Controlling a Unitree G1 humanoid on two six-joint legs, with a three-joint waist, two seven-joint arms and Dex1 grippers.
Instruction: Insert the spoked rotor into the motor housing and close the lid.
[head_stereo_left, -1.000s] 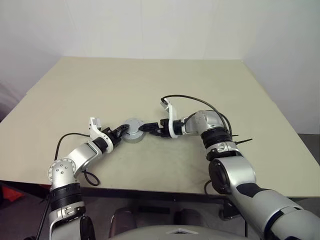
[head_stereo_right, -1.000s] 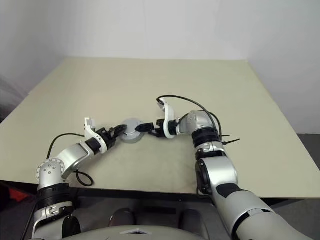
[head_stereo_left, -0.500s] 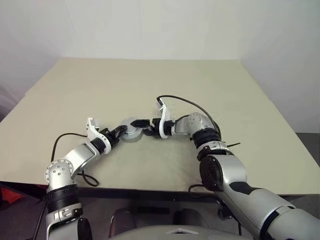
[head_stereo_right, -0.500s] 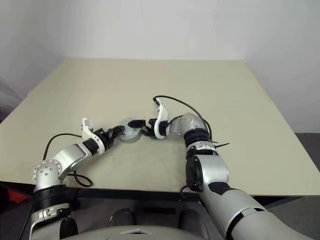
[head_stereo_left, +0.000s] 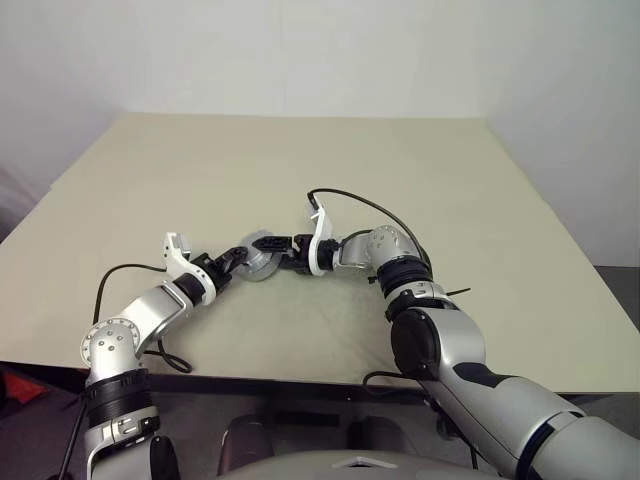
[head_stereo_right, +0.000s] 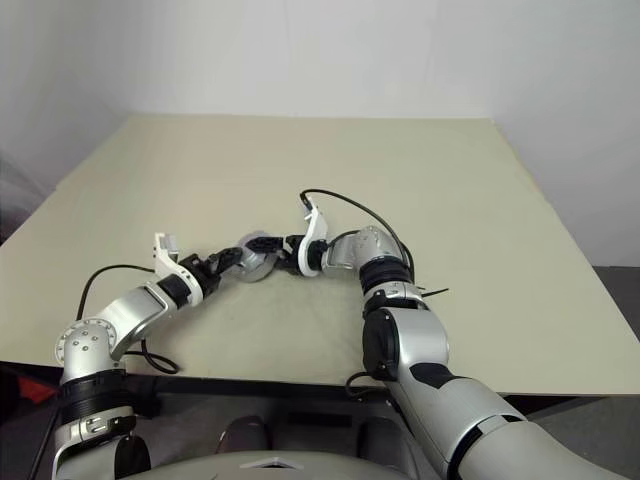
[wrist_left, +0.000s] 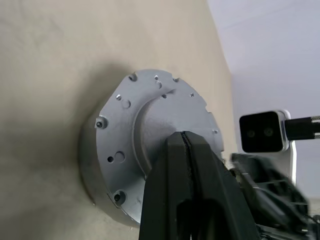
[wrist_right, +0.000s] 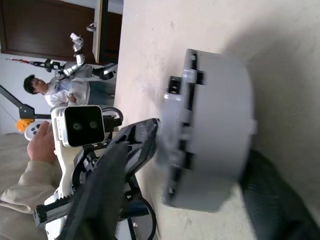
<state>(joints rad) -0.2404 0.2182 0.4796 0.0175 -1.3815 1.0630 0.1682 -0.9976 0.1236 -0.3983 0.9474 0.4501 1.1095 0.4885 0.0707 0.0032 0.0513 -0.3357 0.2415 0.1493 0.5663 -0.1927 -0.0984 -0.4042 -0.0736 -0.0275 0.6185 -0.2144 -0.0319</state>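
Two robot arms meet at a round grey motor housing (head_stereo_left: 258, 256) near the centre of a beige table (head_stereo_left: 420, 170).

The left gripper (head_stereo_left: 232, 258), at the housing's 9 o'clock, has its fingers pressed together against the lid (wrist_left: 150, 135). The right gripper (head_stereo_left: 283, 243), at 3 o'clock, straddles the housing with fingers spread; contact is unclear. The rotor is hidden. A person (wrist_right: 47, 92) stands behind, partly cut off.

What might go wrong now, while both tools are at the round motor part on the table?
1. The right tool straddles the motor housing with fingers apart; if it closes unevenly, the housing may tilt or slide on the table.
2. The left tool is shut against the lid; it may push the lid askew.
3. The tools are close and may collide.
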